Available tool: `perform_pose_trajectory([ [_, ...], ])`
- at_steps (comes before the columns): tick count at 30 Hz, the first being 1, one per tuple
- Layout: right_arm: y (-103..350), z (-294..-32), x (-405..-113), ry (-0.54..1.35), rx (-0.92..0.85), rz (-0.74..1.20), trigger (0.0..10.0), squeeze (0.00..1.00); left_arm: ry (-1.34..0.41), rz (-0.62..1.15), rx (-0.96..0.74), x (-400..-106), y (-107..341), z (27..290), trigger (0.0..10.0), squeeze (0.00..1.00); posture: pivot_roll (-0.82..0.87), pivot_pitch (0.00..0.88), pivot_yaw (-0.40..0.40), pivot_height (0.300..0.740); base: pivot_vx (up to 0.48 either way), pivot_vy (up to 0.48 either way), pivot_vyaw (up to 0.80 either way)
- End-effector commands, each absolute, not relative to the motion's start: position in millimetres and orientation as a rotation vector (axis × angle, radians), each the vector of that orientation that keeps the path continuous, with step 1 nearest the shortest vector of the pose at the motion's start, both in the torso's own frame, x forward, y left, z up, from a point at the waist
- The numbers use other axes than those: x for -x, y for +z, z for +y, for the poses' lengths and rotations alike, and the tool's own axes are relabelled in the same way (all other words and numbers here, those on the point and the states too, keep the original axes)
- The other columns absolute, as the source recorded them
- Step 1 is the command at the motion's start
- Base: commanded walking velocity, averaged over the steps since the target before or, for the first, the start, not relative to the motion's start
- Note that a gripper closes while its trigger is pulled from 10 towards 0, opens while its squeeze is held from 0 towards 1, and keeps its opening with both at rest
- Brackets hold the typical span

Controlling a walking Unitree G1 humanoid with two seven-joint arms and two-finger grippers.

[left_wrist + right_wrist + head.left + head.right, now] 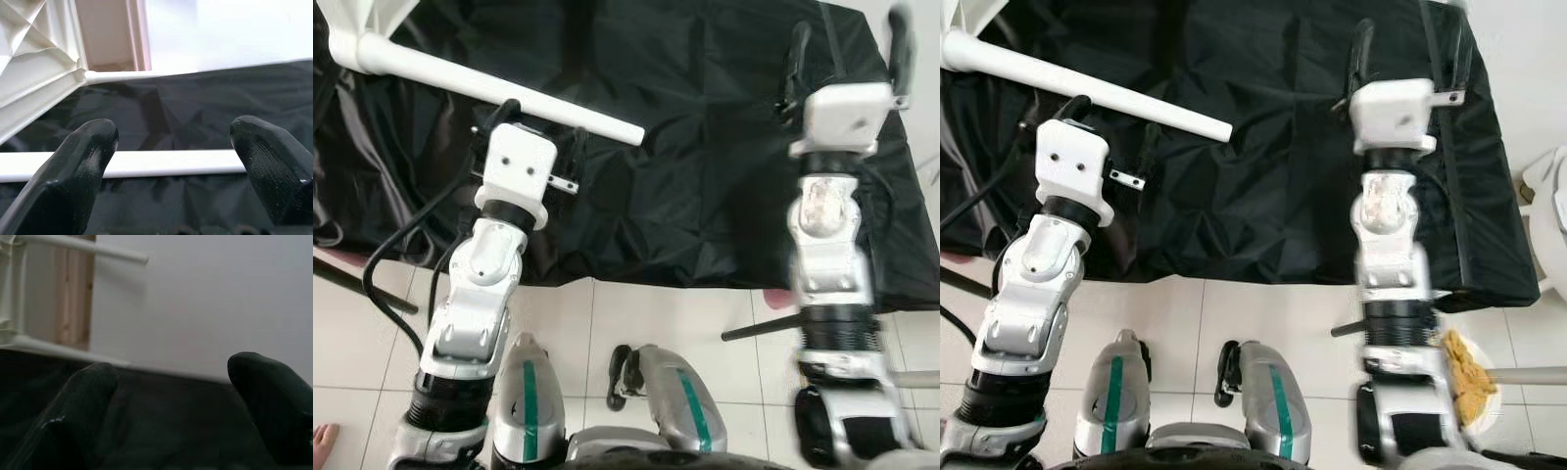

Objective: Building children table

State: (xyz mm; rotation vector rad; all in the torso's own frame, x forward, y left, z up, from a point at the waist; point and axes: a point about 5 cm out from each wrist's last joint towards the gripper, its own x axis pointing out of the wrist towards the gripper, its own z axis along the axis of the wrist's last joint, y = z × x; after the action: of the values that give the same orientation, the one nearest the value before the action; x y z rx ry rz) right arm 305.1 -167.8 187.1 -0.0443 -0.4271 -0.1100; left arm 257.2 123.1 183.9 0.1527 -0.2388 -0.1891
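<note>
A white table leg [489, 83] lies on the black cloth [705, 176] near its left edge, its long axis slanting from the far-left corner, where its thick end is cut off, toward the cloth's middle. The left gripper [171, 147] hovers just above it, fingers spread. The right gripper [171, 391], blurred, stands open over the cloth's right side

White tiled floor [656, 323], crinkled black cloth [705, 147] spread over a table, pale wall [205, 298], wooden door frame [76, 293]

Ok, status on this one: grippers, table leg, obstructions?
Left gripper open, at white table leg. Right gripper open over black cloth. Nothing blocking.
</note>
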Motion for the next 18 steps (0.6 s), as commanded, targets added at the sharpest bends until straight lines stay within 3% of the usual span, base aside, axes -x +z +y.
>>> perform_pose_trajectory([
  [1, 183.5, -176.4, -305.2, -0.114, -0.011, -0.399, 10.0, 0.00, -0.163, -0.202, -0.132, -259.2, 177.8, 126.4, 10.0, 0.00, 0.14, 0.081, -0.125, 0.740, 0.000, 0.000, 0.00],
  [18, 182.2, -170.5, -306.9, -0.048, -0.071, -0.387, 10.0, 0.00, -0.144, -0.207, -0.122, -260.3, 179.7, 132.5, 10.0, 0.00, 0.16, 0.066, -0.133, 0.740, 0.000, 0.000, 0.00],
])
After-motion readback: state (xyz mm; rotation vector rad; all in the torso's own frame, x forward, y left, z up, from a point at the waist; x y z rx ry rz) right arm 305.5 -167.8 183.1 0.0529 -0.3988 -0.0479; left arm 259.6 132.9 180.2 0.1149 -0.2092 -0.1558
